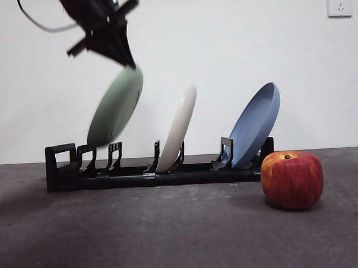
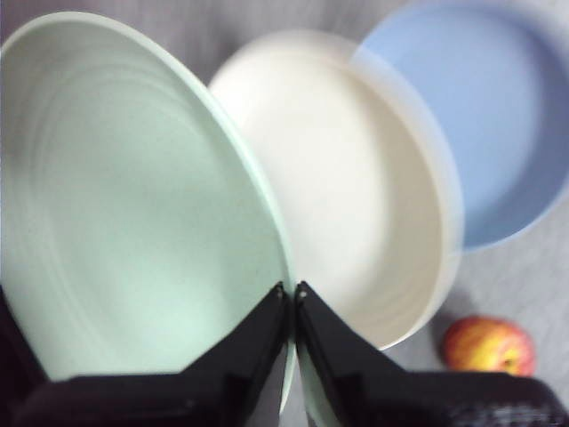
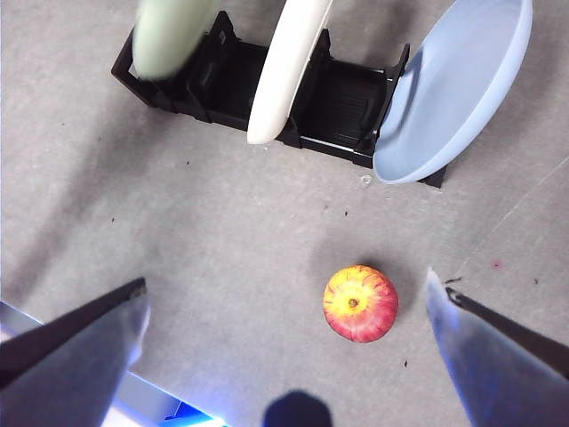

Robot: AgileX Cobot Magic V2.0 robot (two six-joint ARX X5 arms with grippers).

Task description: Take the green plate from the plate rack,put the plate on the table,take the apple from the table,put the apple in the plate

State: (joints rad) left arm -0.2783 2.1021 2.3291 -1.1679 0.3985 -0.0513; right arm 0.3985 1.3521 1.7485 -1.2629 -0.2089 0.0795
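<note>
My left gripper (image 1: 128,64) is shut on the top rim of the green plate (image 1: 115,107), which hangs tilted and blurred just above the left slots of the black plate rack (image 1: 151,174). In the left wrist view the jaws (image 2: 292,294) pinch the green plate's (image 2: 133,205) edge. The red apple (image 1: 292,179) sits on the table (image 1: 142,236) in front of the rack's right end; it also shows in the left wrist view (image 2: 489,345). My right gripper (image 3: 284,302) is open, high above the table, with the apple (image 3: 360,302) below between its jaws.
A cream-white plate (image 1: 178,127) leans in the rack's middle and a blue plate (image 1: 256,123) at its right end. A white wall with a socket (image 1: 339,3) stands behind.
</note>
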